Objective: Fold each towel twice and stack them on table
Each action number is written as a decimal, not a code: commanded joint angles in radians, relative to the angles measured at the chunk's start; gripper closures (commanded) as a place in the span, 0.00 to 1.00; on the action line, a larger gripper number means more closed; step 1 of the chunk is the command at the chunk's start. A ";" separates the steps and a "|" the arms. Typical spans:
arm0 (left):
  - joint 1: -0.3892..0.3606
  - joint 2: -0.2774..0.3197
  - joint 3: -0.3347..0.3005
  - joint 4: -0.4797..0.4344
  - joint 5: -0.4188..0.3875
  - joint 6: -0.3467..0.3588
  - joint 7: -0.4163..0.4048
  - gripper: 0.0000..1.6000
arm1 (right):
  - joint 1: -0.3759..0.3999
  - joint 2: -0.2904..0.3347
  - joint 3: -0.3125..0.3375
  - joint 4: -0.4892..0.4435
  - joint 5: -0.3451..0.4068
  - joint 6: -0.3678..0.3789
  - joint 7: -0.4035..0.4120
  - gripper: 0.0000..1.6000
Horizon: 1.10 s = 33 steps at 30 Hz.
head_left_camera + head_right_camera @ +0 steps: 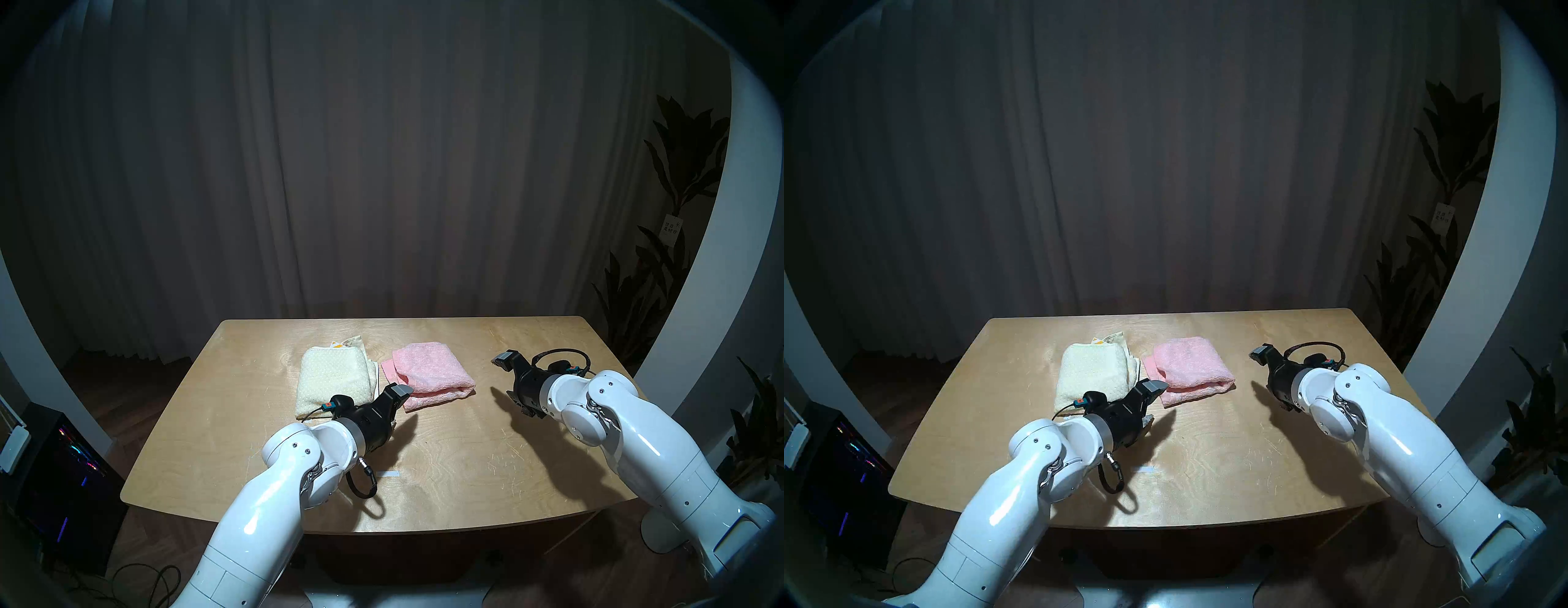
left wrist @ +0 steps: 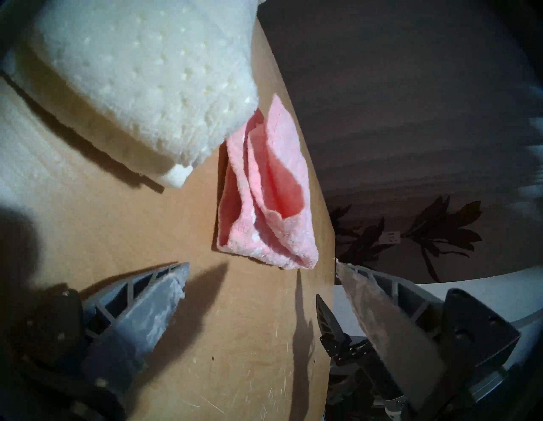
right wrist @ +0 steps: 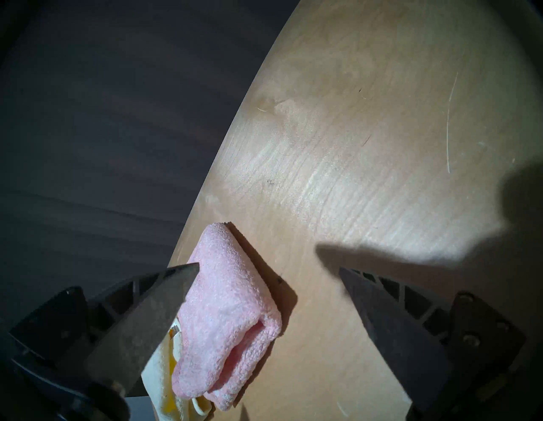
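Towels: cream-yellow dotted terry towel (image 1: 331,382) and plain pink terry towel (image 1: 428,375) both lie folded, side by side, mid-frame in the head view on the light plywood surface (image 1: 466,458); cream left, pink right, edges nearly touching. Not stacked yet.

Left gripper (image 1: 396,403) hangs just below the gap btw the two, jaws wide, holding nothing. Right gripper (image 1: 507,384) is right of the pink towel, apart from it, also wide and empty.

Risks, as I judge them:
- Pink towel's layers gape at the near corner (left wrist view). Pinching only the top layer would prob. unfold it on lift.
- One-sided lift → bundle droops, fold slips.
- Cream towel's loose flaps at its right edge could snag on the pink towel as it's moved across.
- Off-centre placement → crooked stack.
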 commanded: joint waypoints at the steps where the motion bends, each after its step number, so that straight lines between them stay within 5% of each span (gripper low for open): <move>1: -0.071 -0.030 -0.011 0.019 -0.009 -0.006 -0.016 0.00 | 0.113 -0.064 -0.032 0.056 -0.009 0.061 0.042 0.00; 11: -0.088 -0.026 -0.013 0.073 -0.004 -0.004 -0.025 0.00 | 0.163 -0.126 -0.069 0.141 0.003 0.088 0.035 0.00; 33: -0.119 -0.035 0.045 0.189 0.049 0.007 -0.097 0.00 | 0.225 -0.152 -0.102 0.235 -0.003 0.153 0.032 0.00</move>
